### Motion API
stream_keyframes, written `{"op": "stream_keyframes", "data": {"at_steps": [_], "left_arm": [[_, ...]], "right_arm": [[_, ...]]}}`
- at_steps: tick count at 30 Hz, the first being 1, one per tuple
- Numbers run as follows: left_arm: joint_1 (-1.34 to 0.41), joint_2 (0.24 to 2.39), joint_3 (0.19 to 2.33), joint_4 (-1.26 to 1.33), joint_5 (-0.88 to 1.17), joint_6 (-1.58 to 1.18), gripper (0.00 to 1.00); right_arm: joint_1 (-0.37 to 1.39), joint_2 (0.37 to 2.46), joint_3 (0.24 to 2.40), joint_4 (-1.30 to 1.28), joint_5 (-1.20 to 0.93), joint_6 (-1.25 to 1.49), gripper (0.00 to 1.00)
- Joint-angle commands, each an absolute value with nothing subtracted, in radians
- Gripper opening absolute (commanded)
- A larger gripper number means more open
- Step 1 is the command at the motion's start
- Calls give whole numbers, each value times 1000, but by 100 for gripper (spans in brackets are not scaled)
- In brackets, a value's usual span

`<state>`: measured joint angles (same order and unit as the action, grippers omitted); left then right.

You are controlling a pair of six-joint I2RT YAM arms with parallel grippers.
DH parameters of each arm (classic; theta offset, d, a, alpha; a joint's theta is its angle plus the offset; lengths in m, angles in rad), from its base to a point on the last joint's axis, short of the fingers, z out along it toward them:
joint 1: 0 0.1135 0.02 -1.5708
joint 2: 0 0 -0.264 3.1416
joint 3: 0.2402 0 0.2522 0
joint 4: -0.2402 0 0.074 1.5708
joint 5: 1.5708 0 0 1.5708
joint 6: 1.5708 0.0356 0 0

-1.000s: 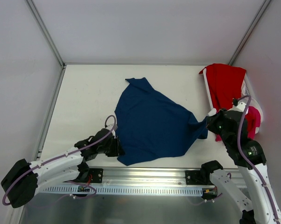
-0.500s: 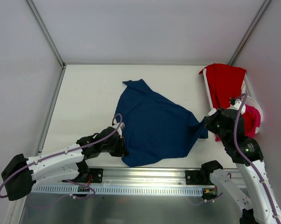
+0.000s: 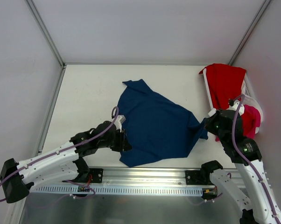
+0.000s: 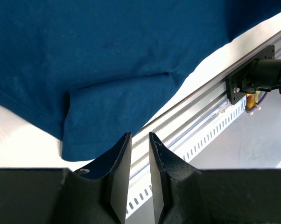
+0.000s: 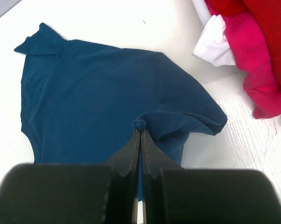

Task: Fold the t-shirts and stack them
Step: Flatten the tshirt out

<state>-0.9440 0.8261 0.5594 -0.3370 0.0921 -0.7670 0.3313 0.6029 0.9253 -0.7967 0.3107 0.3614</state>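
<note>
Right hand (image 5: 139,135) is pinching a bunched edge of the limp navy blue cotton t-shirt (image 3: 154,126); left hand (image 4: 139,136), narrowly parted and empty, is hovering by its near corner, probably the best hold.

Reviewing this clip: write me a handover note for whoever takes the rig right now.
Left gripper: jaws slightly apart, empty, at the navy t-shirt's near-left edge.
Right gripper: shut on a pinch of that shirt's right side.
Navy t-shirt lies rumpled on the table; red t-shirt and pink t-shirt are draped in the basket.
Done: nothing folded. Left: fold all three, stack.
</note>
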Motion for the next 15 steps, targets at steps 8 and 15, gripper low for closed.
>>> {"op": "stream_keyframes", "data": {"at_steps": [8, 15], "left_arm": [[-954, 805, 549, -373, 90, -752, 23], [-962, 810, 379, -399, 23, -889, 56]], "right_arm": [[336, 589, 916, -769, 328, 359, 1], [336, 577, 890, -767, 325, 367, 1]]}}
